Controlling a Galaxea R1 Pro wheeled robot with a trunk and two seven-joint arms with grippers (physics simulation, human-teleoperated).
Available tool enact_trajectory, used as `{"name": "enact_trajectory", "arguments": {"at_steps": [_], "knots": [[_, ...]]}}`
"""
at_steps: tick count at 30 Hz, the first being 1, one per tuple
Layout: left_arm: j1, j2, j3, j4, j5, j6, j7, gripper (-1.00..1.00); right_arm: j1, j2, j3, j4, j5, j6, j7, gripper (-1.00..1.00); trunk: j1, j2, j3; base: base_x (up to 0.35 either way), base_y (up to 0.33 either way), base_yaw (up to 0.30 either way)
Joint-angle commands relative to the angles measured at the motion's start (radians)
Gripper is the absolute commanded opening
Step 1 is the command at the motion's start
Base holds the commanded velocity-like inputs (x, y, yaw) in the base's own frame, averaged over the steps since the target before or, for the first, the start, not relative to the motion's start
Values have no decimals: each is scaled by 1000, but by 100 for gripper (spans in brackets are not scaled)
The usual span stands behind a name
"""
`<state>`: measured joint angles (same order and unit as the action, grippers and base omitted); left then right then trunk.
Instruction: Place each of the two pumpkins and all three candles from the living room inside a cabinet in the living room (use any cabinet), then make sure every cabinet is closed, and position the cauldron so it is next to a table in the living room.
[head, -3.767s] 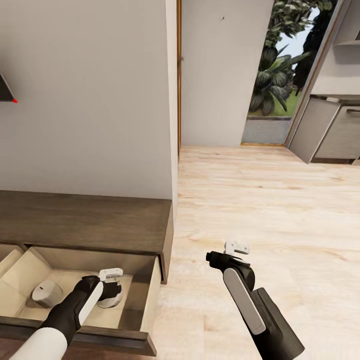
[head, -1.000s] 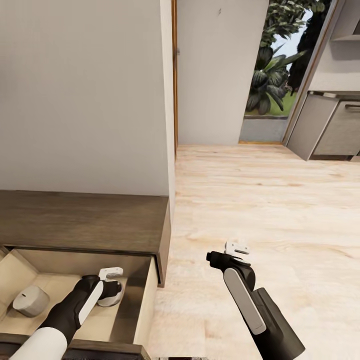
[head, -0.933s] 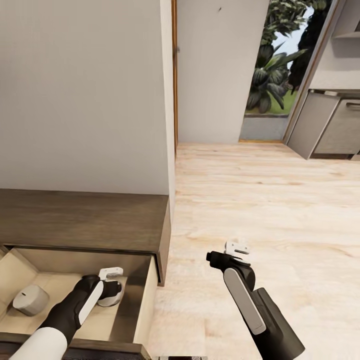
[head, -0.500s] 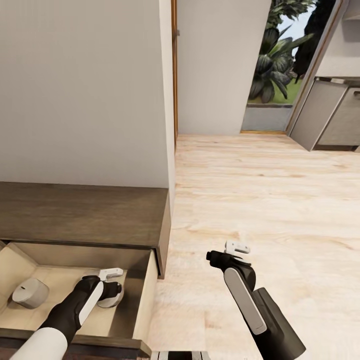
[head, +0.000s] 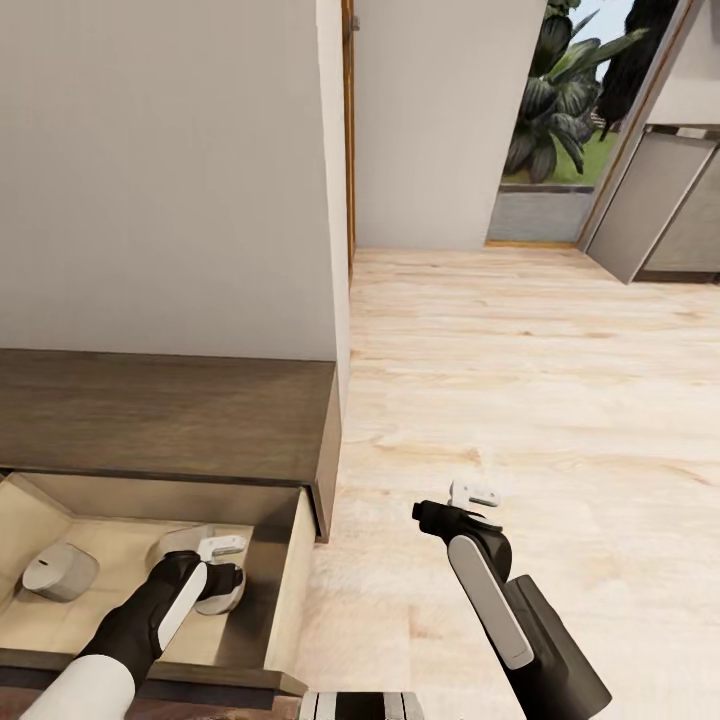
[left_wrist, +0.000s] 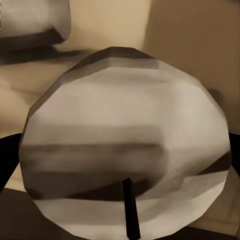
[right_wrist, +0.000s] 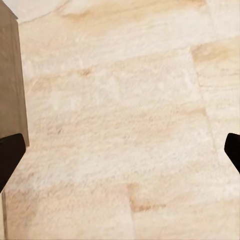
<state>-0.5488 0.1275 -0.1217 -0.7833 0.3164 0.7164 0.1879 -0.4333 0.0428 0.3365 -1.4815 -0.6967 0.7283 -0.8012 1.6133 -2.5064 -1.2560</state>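
The dark-brown cabinet (head: 170, 420) has its end drawer (head: 290, 590) pulled out, showing pale beige insides. My left gripper (head: 225, 580) reaches down into the drawer, shut on a grey-beige candle (head: 232, 598), which looms large between the dark fingers in the left wrist view (left_wrist: 125, 135). A second candle (head: 60, 572) lies at the drawer's left. A third grey candle (head: 178, 545) shows just behind my left gripper. My right gripper (head: 472, 497) hangs open and empty over the wooden floor, right of the drawer. Pumpkins, cauldron and low table are out of view.
A white wall (head: 170, 170) rises behind the cabinet. Pale wooden floor (head: 520, 380) stretches right toward a glass door with plants (head: 560, 110) and grey kitchen units (head: 665, 200). The cabinet's side (right_wrist: 10, 75) edges the right wrist view.
The whole head view has shifted, so the camera moved. More of the drawer's inside shows, with a third candle behind my left gripper. Both arms hold their poses.
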Motion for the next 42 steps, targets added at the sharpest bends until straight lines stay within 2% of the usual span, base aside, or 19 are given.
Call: {"name": "enact_trajectory", "arguments": {"at_steps": [1, 3, 7, 18, 25, 41, 42], "knots": [[0, 1, -5, -2, 10, 3, 8, -100, -1, 0, 1, -1, -9, 2, -10, 100, 0, 0, -1, 0, 0, 0], [0, 1, -4, -4, 10, 3, 8, -100, -1, -1, 1, -1, -9, 2, -10, 100, 0, 0, -1, 0, 0, 0], [0, 1, -4, -5, 10, 3, 8, -100, -1, 0, 1, 0, -9, 2, -10, 100, 2, -1, -16, 0, 0, 0], [0, 1, -4, -7, 10, 3, 8, -100, -1, 0, 1, 0, -9, 2, -10, 100, 2, -1, -16, 0, 0, 0], [0, 1, -4, -7, 10, 3, 8, -100, -1, 0, 1, 0, -9, 2, -10, 100, 5, -3, -43, 0, 0, 0], [0, 3, -4, -7, 9, 3, 8, -100, -1, 0, 1, 0, -9, 2, -10, 100, 5, -3, -43, 0, 0, 0], [0, 3, -4, -7, 9, 3, 8, 100, -1, 0, 1, 0, -9, 2, -10, 100, 5, -3, -43, 0, 0, 0]]}}
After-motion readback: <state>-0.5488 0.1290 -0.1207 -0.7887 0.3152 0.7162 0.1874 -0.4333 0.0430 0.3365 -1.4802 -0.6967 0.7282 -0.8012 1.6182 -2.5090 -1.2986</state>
